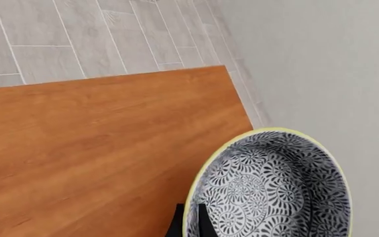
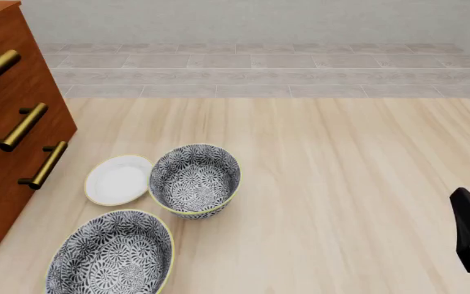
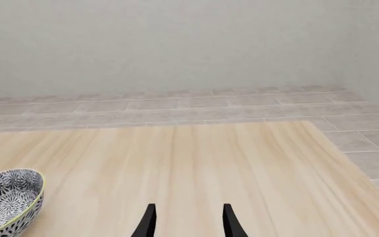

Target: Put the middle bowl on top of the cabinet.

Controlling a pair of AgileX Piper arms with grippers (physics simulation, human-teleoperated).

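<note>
Left wrist view first: middle bowl (image 1: 272, 190) filling the lower right of the frame, floral inside facing the camera, yellow-green rim clean. Left gripper (image 1: 191, 222) at the bottom edge, dark fingers (image 1: 203, 224) pinched on the bowl's rim, one inside the wall, one outside. Cabinet (image 1: 104, 148) top spread across the left and centre as a flat reddish-brown panel, bowl held above its right-hand corner, partly over the edge toward the grey wall. Tiled floor in the upper left, far below.

Front view next: cabinet front (image 2: 10, 122) with brass bar handles at the left edge, top cut off by the frame. Two more patterned bowls on the table (image 2: 341, 184), one just left of centre (image 2: 195, 179), one at lower left (image 2: 111, 254), small white plate (image 2: 118, 179) between cabinet and centre bowl. Carried bowl and left arm out of frame here. Dark piece of the right arm at the lower right edge.

Right wrist view last: right gripper (image 3: 187, 222) at bottom centre, fingers parted, nothing between them, idle over bare table. One bowl (image 3: 8, 200) peeking in at lower left.

Judgement: carry done, placing step in hand. Next move calls for shifting the bowl further in over the panel, levelling it, lowering until the base sits flat, then letting go of the rim. Risk: release too near the corner, bowl tipping off.
</note>
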